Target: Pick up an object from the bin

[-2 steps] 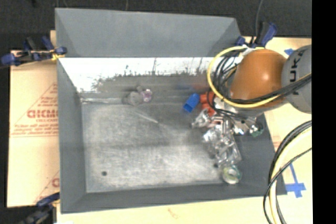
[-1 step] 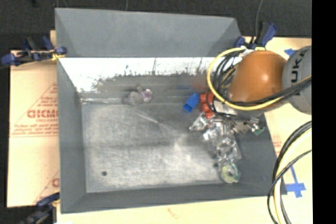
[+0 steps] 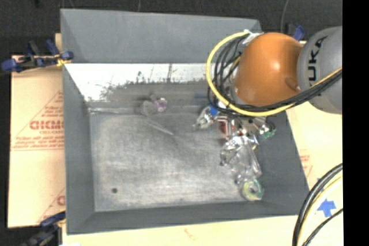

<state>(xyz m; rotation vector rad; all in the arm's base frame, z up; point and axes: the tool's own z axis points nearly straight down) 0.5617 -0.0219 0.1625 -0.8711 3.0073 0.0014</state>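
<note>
Along the right side of the bin (image 3: 144, 170), the gripper (image 3: 241, 138) hangs below the orange wrist cover (image 3: 265, 69), over a heap of clear shiny pieces (image 3: 239, 161). Whether the gripper is apart or closed cannot be told. A red piece (image 3: 223, 127) and a silvery piece (image 3: 203, 118) lie just beside it; a greenish ring (image 3: 252, 189) lies farther off. Select one piece at the heap's edge, centre over it, descend vertically, and close only once it sits between the jaws. Keep off the right wall.
</note>
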